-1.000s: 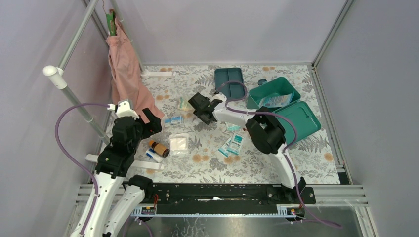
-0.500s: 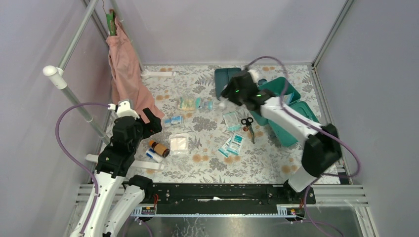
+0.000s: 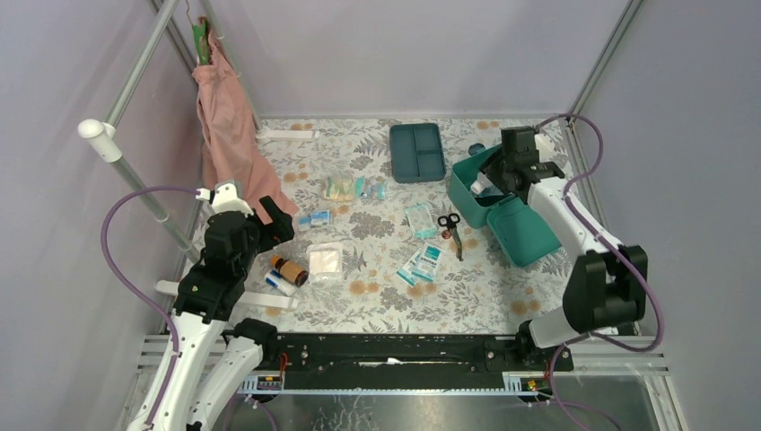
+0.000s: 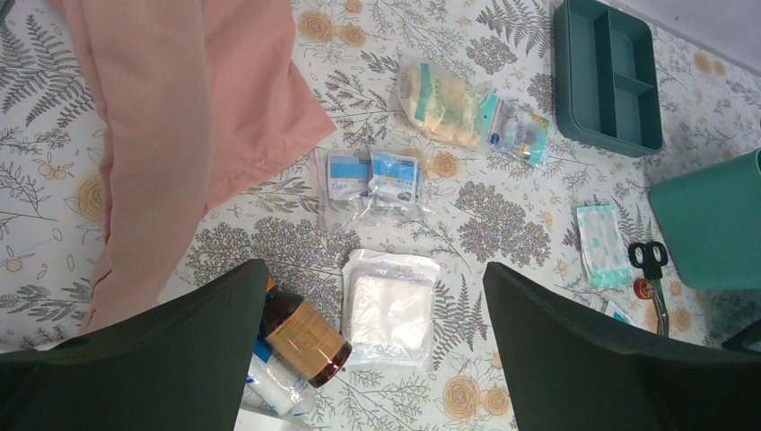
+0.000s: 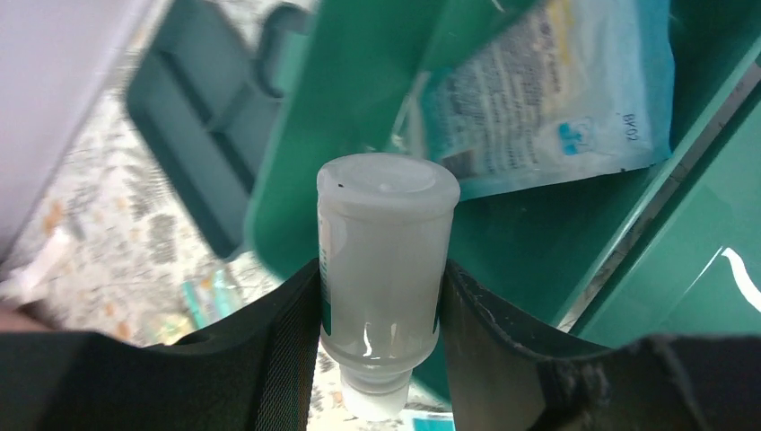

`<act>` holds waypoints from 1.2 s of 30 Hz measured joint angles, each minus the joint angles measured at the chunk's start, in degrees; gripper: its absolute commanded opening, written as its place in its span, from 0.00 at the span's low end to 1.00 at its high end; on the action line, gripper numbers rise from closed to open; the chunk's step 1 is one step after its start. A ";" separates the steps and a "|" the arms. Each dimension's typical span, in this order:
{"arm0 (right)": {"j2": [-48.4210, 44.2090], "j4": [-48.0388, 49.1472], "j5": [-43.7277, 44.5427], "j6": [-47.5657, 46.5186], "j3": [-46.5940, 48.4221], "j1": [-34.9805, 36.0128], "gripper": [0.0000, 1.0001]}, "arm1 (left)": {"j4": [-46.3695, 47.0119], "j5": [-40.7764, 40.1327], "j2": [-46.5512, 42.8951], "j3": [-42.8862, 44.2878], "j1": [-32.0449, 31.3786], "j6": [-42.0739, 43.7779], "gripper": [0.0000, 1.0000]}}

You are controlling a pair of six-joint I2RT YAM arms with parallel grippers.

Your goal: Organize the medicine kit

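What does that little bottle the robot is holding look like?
The little bottle is cloudy white plastic, with a flat round end and a narrow neck at the other end. The right tool squeezes its sides between two black fingers. It is over the open medicine kit, above its green wall, not set down yet.

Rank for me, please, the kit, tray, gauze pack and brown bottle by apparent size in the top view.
Largest to smallest:
1. kit, open, by far the largest
2. tray
3. gauze pack
4. brown bottle
The last two look close.
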 measured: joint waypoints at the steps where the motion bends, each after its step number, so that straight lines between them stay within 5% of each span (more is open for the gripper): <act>1: 1.29 -0.37 0.00 0.33 -0.11 -0.48 0.34 | 0.00 0.00 0.00 0.00 0.00 0.00 0.99; 15: 13.88 -3.06 0.39 1.49 3.32 -1.92 0.66 | 0.00 0.00 0.00 0.00 0.00 -0.02 0.99; 28: 4.72 -5.22 0.98 -7.30 7.23 -1.29 0.71 | 0.02 0.00 0.13 0.00 0.00 0.00 0.99; 36: 7.61 -3.02 -6.01 -15.23 19.43 15.74 0.77 | 0.02 0.00 0.98 0.00 0.00 0.00 0.99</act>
